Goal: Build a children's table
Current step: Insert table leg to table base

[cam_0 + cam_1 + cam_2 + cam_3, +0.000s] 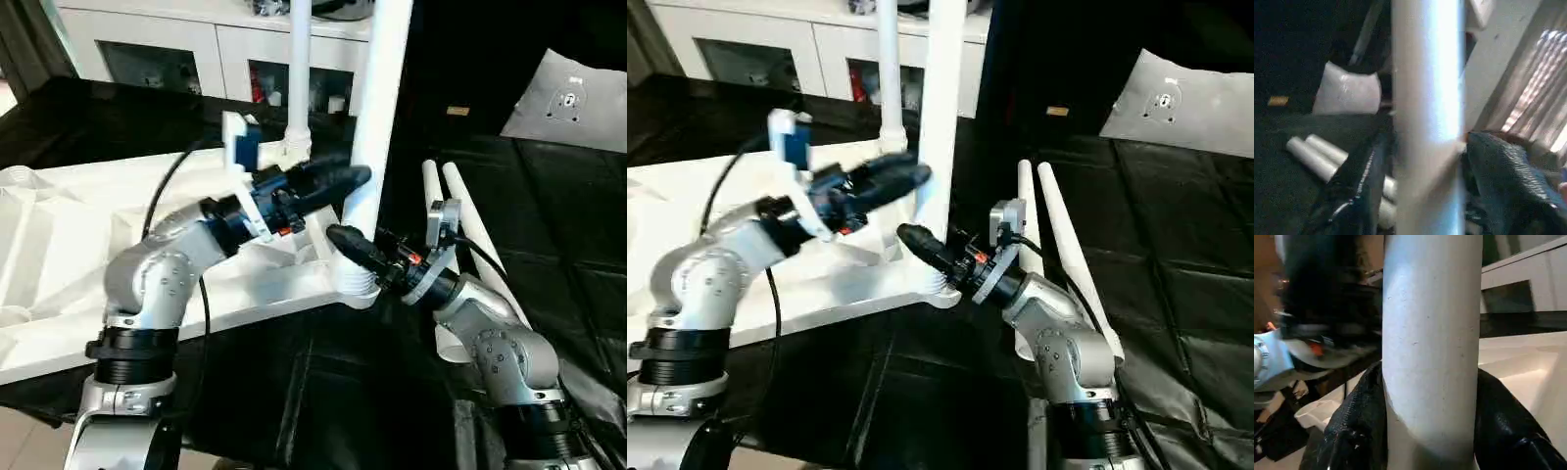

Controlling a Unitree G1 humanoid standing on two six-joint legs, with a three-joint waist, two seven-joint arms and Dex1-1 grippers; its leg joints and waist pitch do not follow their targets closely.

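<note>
Table top: white plastic table top (69, 245), lying upside down with ribbed underside up, on the dark surface (549, 196), on the robot's left.
Near leg: white leg (377, 127), standing upright in the round corner socket (355, 282) at the top's near right corner.
Far leg: second upright leg (298, 69), behind the first, set in a farther corner.
Loose legs: two white legs (460, 211), lying side by side on the dark surface to the right of the top.
Left gripper: left gripper (338, 181), reaching level from the left to the near leg above the socket; fingers (1508, 181) spread, one on each side of the leg, a small gap on at least one side.
Right gripper: right gripper (351, 250), low on the same leg just above the socket; fingers (1352, 431) pinching the leg from both sides.
Background: white cabinet (196, 49) with dark openings beyond the top; grey pad (568, 98) at far right.
</note>
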